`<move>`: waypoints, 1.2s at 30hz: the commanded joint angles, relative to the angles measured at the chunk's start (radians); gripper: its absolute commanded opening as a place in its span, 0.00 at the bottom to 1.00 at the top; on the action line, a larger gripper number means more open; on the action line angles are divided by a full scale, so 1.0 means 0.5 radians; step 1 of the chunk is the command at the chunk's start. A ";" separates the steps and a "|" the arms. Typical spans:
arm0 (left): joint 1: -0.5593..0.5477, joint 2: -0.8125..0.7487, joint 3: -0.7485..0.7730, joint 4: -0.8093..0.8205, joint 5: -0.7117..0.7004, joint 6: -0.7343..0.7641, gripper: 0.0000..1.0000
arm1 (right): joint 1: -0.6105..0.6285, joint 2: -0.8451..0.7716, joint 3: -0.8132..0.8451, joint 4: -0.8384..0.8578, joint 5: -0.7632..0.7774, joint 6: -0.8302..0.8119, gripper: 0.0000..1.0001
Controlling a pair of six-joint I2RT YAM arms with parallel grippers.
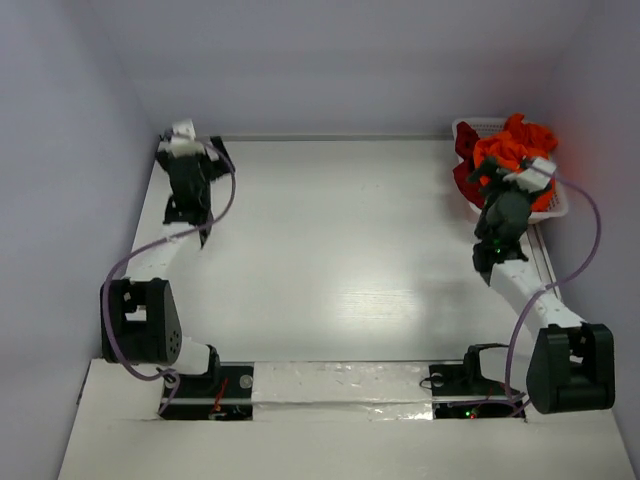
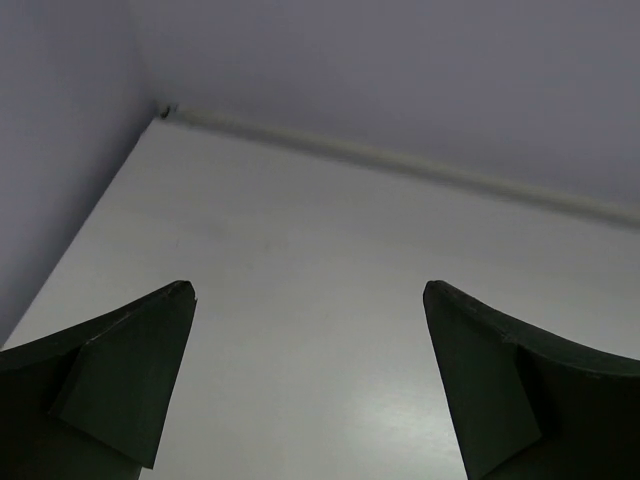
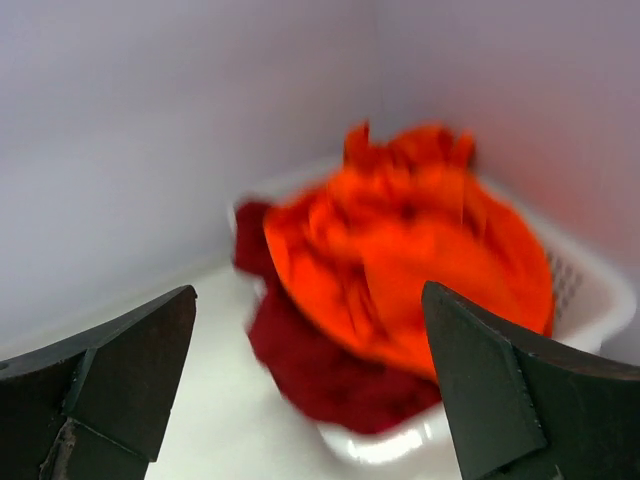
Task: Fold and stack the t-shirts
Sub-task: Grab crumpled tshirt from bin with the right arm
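Note:
A crumpled bright orange t-shirt [image 1: 512,143] lies heaped on top of dark red t-shirts [image 1: 466,158] in a white basket [image 1: 553,206] at the table's far right corner. In the right wrist view the orange shirt [image 3: 410,255] fills the middle, with dark red fabric [image 3: 330,375] spilling over the basket rim below it. My right gripper [image 3: 310,300] is open, just short of the pile, with nothing between its fingers. My left gripper [image 2: 310,295] is open too, over bare table near the far left corner, and holds nothing. From above, the left gripper [image 1: 186,145] sits at the back left.
White walls close in the table on the left, back and right. The back wall's edge [image 2: 400,160] runs close ahead of the left gripper. The basket rim [image 3: 590,275] stands against the right wall. The white tabletop [image 1: 340,260] stretches between the two arms.

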 commanded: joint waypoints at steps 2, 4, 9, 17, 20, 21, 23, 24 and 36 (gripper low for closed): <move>-0.041 -0.074 0.973 -1.057 0.215 -0.292 0.99 | 0.015 -0.133 0.861 -1.033 0.143 0.143 1.00; -0.041 -0.214 1.058 -1.186 0.050 -0.511 0.99 | 0.015 -0.108 1.105 -1.308 -0.053 0.272 1.00; -0.035 -0.485 1.095 -1.226 0.174 -0.638 0.99 | 0.015 -0.096 1.661 -1.987 -0.198 0.466 1.00; -0.057 -0.026 1.879 -1.978 0.595 -0.620 0.99 | -0.010 0.023 1.823 -2.270 -0.014 0.598 1.00; -0.078 0.146 2.137 -2.306 0.525 -0.638 0.99 | -0.010 0.489 2.397 -2.925 0.256 0.715 1.00; -0.078 0.204 2.165 -2.392 0.552 -0.641 0.99 | -0.028 0.614 2.550 -3.063 0.244 0.660 1.00; -0.118 0.223 2.147 -2.432 0.598 -0.641 0.99 | -0.028 0.964 2.974 -3.453 0.299 0.665 1.00; -0.118 0.226 2.123 -2.442 0.607 -0.641 0.99 | -0.028 1.038 3.054 -3.527 0.318 0.669 1.00; -0.216 0.146 2.015 -2.426 0.770 -0.654 0.99 | -0.194 1.279 2.767 -3.595 0.287 0.868 0.61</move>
